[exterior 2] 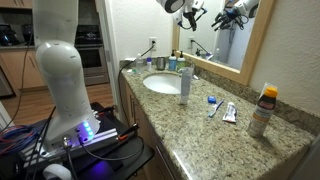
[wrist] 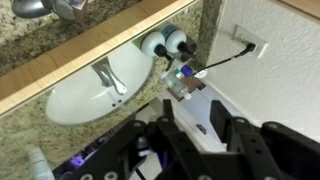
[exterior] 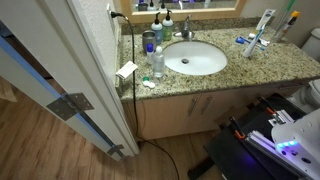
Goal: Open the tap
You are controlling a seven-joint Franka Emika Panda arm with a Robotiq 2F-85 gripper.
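End effector [wrist: 203, 128] hangs high above the tap [wrist: 108, 76].

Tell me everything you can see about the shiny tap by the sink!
The tap is small and looks like shiny silver-grey metal. It stands at the back edge of the white oval basin, set into the speckled stone counter, with its short spout reaching out over the bowl. No water shows coming out, and nothing touches it.

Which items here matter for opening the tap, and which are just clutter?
Job:
- tap
- pincer, above the counter

Lying about:
- pump dispenser bottles
- clear plastic bottle
- toothpaste tube
- orange-capped bottle
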